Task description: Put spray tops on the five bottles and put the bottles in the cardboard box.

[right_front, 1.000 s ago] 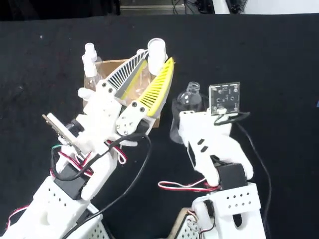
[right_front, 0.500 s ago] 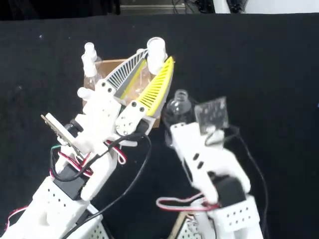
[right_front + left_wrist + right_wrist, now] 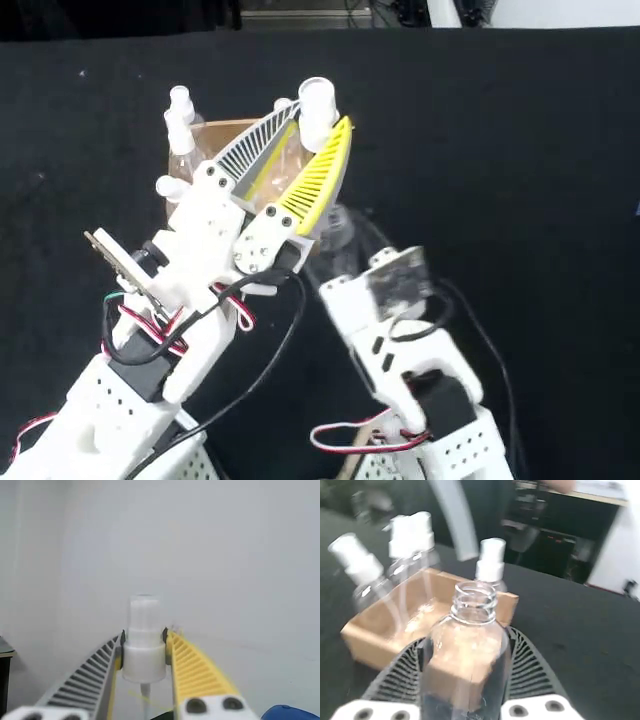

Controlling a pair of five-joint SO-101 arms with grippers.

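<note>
My left gripper (image 3: 318,112) is shut on a white spray top (image 3: 316,98), held high over the far side of the cardboard box (image 3: 214,130). In the left wrist view the spray top (image 3: 144,645) sits upright between the grey and yellow fingers, its dip tube hanging down. My right gripper (image 3: 466,645) is shut on a clear bottle (image 3: 467,655) with an open neck, standing upright just in front of the box (image 3: 375,630). From above, that bottle (image 3: 336,228) is right beside the box's right edge, below the yellow finger (image 3: 318,175).
Bottles with white spray tops (image 3: 490,562) (image 3: 412,532) (image 3: 355,560) stand in the box; from above their tops (image 3: 180,105) poke out beside the left arm. Black cloth (image 3: 520,150) covers the table. Red and black cables (image 3: 350,435) loop near both arm bases.
The right arm has swung left with the open bottle, from well right of the box to its right edge under the yellow finger. The left arm has kept still with the spray top.
</note>
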